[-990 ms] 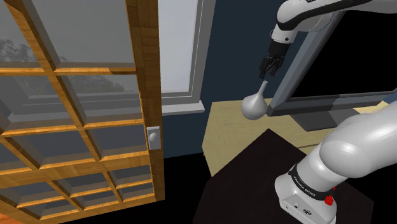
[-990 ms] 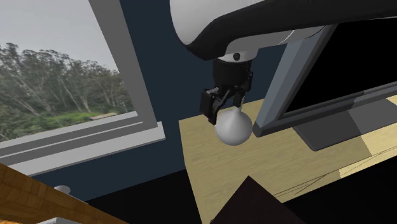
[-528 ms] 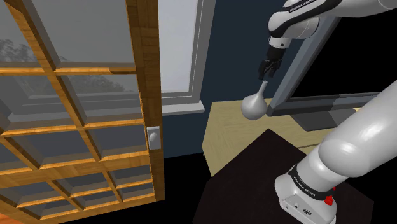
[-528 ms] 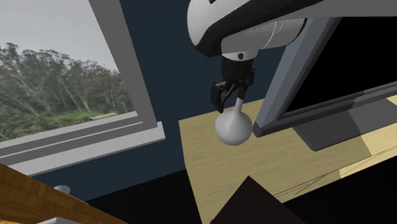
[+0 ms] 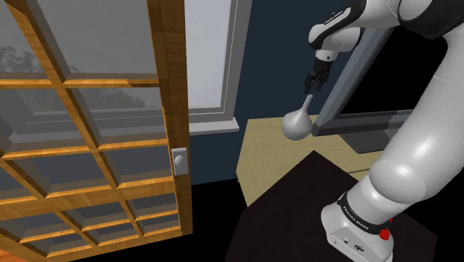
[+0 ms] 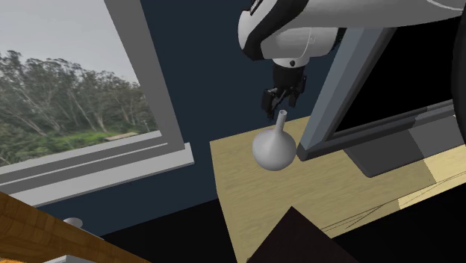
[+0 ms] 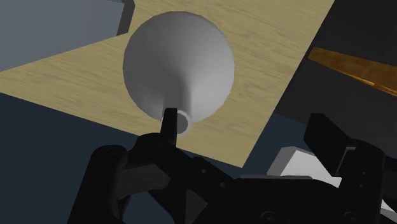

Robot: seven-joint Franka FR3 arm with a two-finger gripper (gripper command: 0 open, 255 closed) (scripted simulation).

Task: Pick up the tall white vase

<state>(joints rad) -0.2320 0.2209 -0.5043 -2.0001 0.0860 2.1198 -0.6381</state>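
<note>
The vase (image 5: 297,123) is a grey-white round bulb with a thin neck, standing upright on the light wooden table (image 5: 260,152). In the second exterior view the vase (image 6: 272,149) stands beside the screen's frame. My black gripper (image 5: 315,83) hangs straight over the neck, its fingertips about level with the mouth. The gripper (image 6: 282,101) is open. In the wrist view the vase (image 7: 179,67) lies below the gripper (image 7: 245,124); one finger (image 7: 168,124) stands right at the mouth's rim, the other is far off to the side. Nothing is clasped.
A large grey-framed screen (image 5: 387,74) leans on the table just behind the vase. A wooden glazed door (image 5: 89,126) fills the shoulder view's left. A window (image 6: 67,90) sits in the dark blue wall. The dark stand top (image 5: 297,212) lies below the table.
The gripper has moved back, away from the second exterior camera, staying near the vase's mouth, and the arm has swung upward. The vase stays in place on the table.
</note>
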